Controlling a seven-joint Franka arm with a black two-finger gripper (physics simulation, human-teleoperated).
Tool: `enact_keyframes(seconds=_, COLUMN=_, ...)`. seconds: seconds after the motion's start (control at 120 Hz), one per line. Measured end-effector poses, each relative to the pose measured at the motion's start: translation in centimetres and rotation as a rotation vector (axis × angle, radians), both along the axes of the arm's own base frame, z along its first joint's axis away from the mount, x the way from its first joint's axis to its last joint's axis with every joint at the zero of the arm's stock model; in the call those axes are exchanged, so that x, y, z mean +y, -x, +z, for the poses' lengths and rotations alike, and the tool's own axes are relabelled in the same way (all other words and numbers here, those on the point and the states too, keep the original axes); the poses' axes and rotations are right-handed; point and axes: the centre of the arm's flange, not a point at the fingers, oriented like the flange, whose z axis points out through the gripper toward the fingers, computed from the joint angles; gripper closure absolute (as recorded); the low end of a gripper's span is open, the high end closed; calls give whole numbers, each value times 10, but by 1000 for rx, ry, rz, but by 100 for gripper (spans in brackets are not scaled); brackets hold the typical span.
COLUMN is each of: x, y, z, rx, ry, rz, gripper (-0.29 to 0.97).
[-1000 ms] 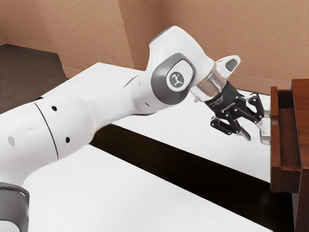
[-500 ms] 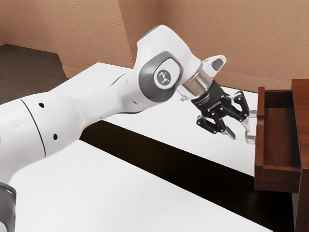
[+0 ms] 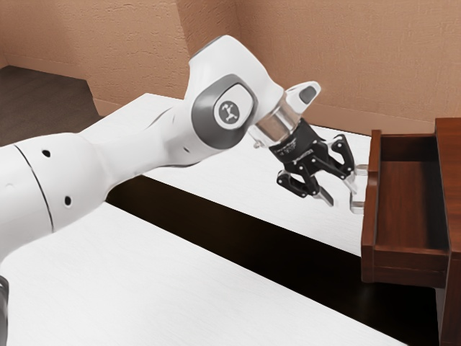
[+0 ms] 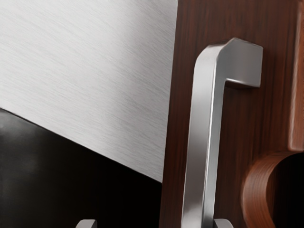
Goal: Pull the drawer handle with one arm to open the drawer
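Wooden drawer (image 3: 407,202) open; gripper (image 3: 342,186) fingers spread wide astride handle (image 4: 204,142), unclamped; white tabletop (image 3: 238,180) edge close beneath.

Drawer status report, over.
Gripper open, straddling the handle. Drawer partly out of its cabinet. Nothing seen blocking its path.

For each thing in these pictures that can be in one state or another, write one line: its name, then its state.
drawer: open, slid part way out; nothing seen inside it.
gripper: open, hooked around the handle.
handle: fixed to the drawer front, inside the open gripper, not clamped from both sides.
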Motion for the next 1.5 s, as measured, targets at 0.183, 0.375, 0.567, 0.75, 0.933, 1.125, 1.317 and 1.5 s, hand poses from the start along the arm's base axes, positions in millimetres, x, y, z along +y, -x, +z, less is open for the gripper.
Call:
enact_keyframes(seconds=0.183, x=6, y=5, z=0, rx=17, ry=-7, rz=2, gripper=43)
enact_keyframes(seconds=0.375, x=14, y=9, z=3, rx=24, ry=-13, rz=9, gripper=43)
enact_keyframes(seconds=0.567, x=21, y=10, z=4, rx=35, ry=-20, rz=15, gripper=43)
enact_keyframes(seconds=0.75, x=25, y=12, z=3, rx=48, ry=-23, rz=18, gripper=43)
enact_keyframes(seconds=0.933, x=33, y=14, z=4, rx=61, ry=-27, rz=25, gripper=43)
enact_keyframes(seconds=1.125, x=37, y=16, z=6, rx=69, ry=-29, rz=26, gripper=43)
enact_keyframes(seconds=1.317, x=41, y=17, z=6, rx=77, ry=-31, rz=28, gripper=40)
enact_keyframes(seconds=1.5, x=39, y=17, z=8, rx=73, ry=-34, rz=24, gripper=34)
